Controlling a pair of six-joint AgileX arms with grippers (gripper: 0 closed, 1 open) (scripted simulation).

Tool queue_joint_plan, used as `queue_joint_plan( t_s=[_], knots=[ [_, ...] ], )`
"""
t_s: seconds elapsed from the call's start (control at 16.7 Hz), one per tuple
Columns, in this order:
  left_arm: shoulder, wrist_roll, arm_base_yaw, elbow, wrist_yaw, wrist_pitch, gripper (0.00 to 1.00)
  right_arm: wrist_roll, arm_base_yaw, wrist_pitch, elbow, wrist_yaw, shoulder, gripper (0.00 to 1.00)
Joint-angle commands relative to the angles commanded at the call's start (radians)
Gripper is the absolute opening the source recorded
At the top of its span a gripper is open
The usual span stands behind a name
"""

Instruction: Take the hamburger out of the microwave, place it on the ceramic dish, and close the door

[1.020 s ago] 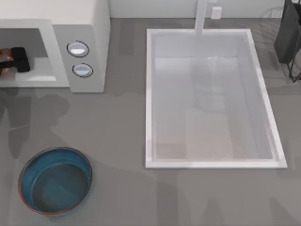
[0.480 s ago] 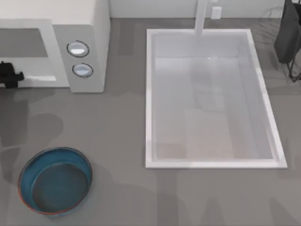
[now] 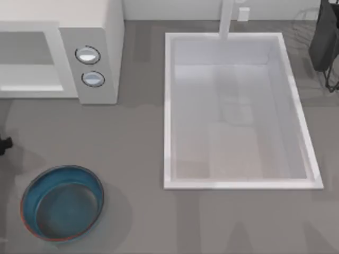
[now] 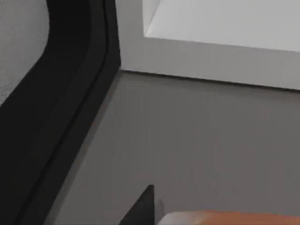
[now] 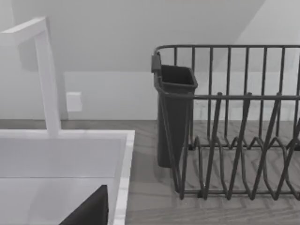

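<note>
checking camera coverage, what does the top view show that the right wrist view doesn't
Top view, not the right wrist view: the microwave with its two knobs, the dish at the table's front left, and the left hand at the left edge between them.

Right wrist view, not the top view: a dark part of the right hand over the sink's edge.

Both: the sink, the faucet, and the rack with its dark cup beside the sink.
</note>
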Motion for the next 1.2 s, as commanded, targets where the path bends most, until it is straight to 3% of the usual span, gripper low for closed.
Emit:
queue_joint_plan(
  t_s=[0.24, 0.66, 1.2],
  knots=[
    [-0.040, 0.007, 0.022, -0.096, 0.021, 0.077, 0.00, 0.000, 0.000, 0.000, 0.000, 0.000, 0.000, 1.00],
    [-0.071, 0.008, 0.016, -0.086, 0.018, 0.041, 0.00, 0.000, 0.000, 0.000, 0.000, 0.000, 0.000, 1.00],
    [-0.482, 0.008, 0.017, -0.046, 0.013, -0.423, 0.00, 0.000, 0.000, 0.000, 0.000, 0.000, 0.000, 1.00]
  ],
)
